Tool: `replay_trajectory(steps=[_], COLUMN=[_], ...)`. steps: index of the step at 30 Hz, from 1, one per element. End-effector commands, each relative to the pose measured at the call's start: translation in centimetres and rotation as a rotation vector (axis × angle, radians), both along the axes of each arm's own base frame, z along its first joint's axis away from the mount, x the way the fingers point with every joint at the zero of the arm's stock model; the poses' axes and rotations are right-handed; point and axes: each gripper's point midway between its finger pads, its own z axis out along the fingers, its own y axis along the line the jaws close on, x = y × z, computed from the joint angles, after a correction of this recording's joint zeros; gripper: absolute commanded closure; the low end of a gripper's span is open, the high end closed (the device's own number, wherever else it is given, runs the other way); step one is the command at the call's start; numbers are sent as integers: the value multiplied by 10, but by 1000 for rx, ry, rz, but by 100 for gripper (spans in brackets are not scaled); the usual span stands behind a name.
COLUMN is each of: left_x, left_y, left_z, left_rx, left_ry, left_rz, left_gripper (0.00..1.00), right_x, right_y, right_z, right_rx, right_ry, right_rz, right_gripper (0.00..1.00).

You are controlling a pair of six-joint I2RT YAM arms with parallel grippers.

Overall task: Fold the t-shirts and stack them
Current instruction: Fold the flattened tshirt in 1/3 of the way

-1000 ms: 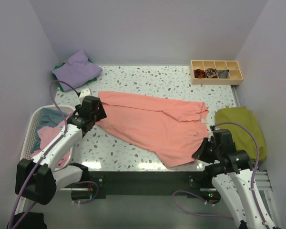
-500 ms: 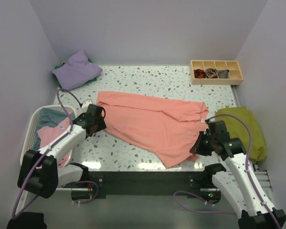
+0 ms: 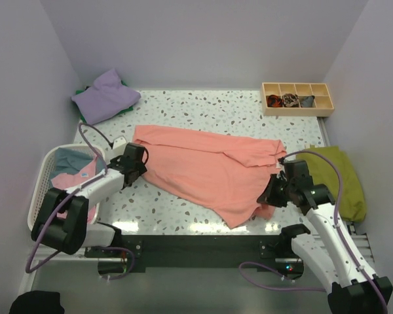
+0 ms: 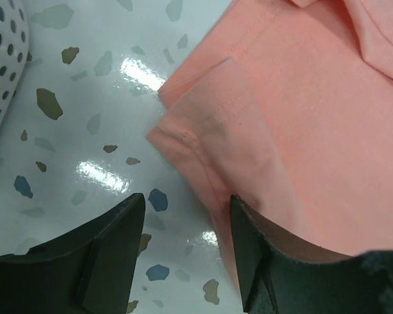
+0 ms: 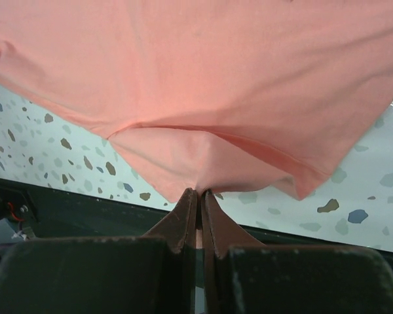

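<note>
Right gripper pinches salmon t-shirt, left gripper gapes at edge

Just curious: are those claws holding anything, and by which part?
The right gripper pinches the salmon-pink t-shirt by its near edge. The left gripper is open at the shirt's corner, holding nothing.

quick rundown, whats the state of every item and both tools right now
salmon-pink t-shirt: spread across the table, partly folded over, not stacked
left tool: open, straddling the shirt's left edge
right tool: shut on the shirt's near hem
lavender shirt: folded, at the far left corner
olive-green shirt: folded at the table's right edge
basket: holding a pink shirt and a light blue shirt
wooden tray: small items in some compartments
</note>
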Motion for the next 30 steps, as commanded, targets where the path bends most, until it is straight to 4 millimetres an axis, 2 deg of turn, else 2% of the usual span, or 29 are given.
replay_trajectory(steps=[1, 3, 10, 13, 14, 15, 16, 19, 21, 24, 26, 30], left_x=[19, 18, 16, 17, 24, 25, 25, 27, 28, 15, 9, -19], left_y=[0, 1, 4, 4, 1, 1, 1, 0, -1, 1, -9, -27], left_z=[-4, -12, -25, -27, -23, -23, -25, -27, -26, -23, -16, 11], left_rx=[-2, -2, 13, 14, 3, 8, 13, 16, 18, 29, -12, -133], left_ry=[-85, -86, -71, -66, -95, -92, -81, -66, -69, -11, 5, 20], left_rz=[50, 60, 72, 70, 67, 68, 64, 59, 56, 41, 5, -66], left_gripper=[44, 45, 60, 65, 67, 72, 83, 100, 100, 100, 100, 100], right_x=[12, 14, 15, 14, 14, 14, 14, 13, 13, 14, 11, 4], right_y=[8, 7, 8, 8, 8, 8, 8, 8, 8, 9, 7, 4], right_z=[10, 10, 12, 13, 13, 13, 14, 16, 18, 23, 24, 25], right_rx=[37, 35, 37, 39, 41, 42, 46, 46, 46, 53, 47, 36], right_ry=[-47, -48, -51, -55, -58, -57, -63, -66, -74, -83, -77, -58], right_rz=[12, 11, 11, 7, 6, 3, 2, 2, 0, -1, -5, -11], right_gripper=[100, 100, 100, 100, 100, 100, 100, 100, 100, 100, 100, 100])
